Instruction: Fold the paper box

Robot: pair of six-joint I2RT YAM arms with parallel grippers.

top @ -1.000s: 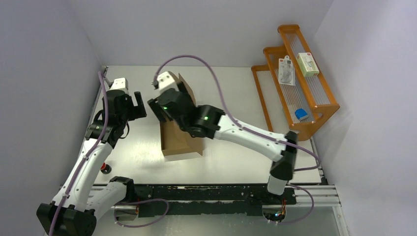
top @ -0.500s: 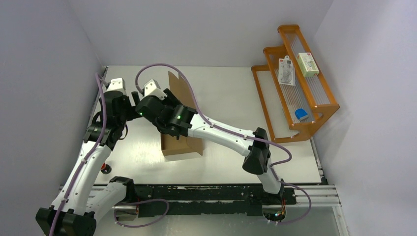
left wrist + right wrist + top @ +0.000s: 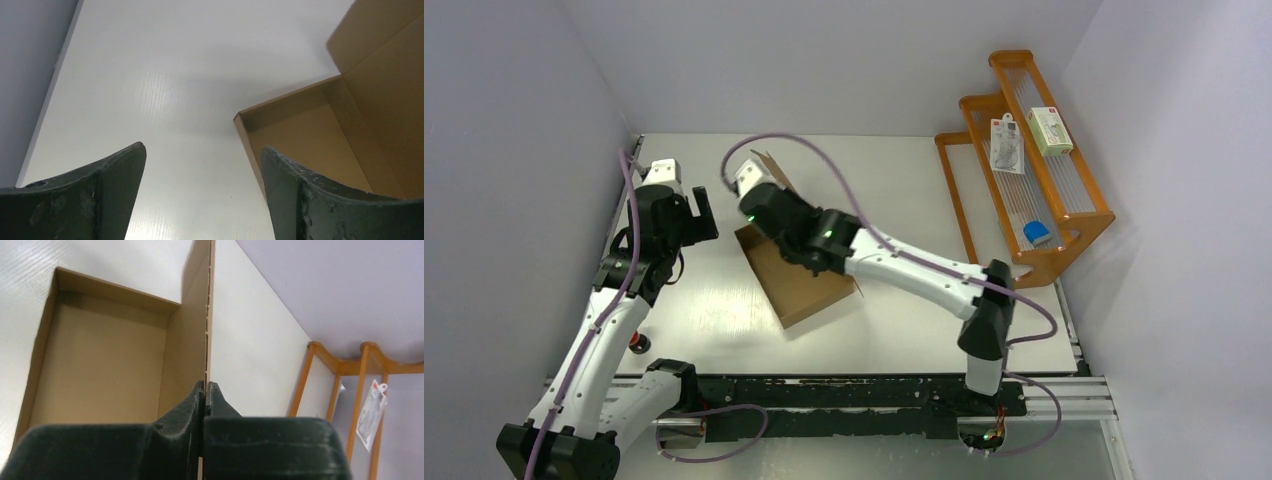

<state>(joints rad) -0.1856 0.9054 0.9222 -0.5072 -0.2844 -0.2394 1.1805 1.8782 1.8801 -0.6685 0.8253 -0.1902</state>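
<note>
The paper box (image 3: 802,285) is a shallow brown cardboard tray lying askew in the middle of the table, its lid panel (image 3: 199,325) standing upright along one long side. My right gripper (image 3: 205,386) is shut on the top edge of that upright panel, with the tray's open inside (image 3: 100,360) to its left. In the overhead view the right gripper (image 3: 769,222) sits over the box's far end and hides part of it. My left gripper (image 3: 702,212) hangs open to the left of the box, nothing between its fingers (image 3: 202,148); the box corner (image 3: 310,130) shows beyond its right finger.
An orange wire-fronted rack (image 3: 1079,215) stands at the right edge, holding small white packages (image 3: 1006,145) and a blue item (image 3: 1036,233). A small red object (image 3: 636,343) lies near the left arm's base. Walls close in on the left, back and right.
My right gripper has closed onto the upright lid panel's edge. The box has turned on the table and now lies askew. The left gripper has stayed open, hardly moving.
</note>
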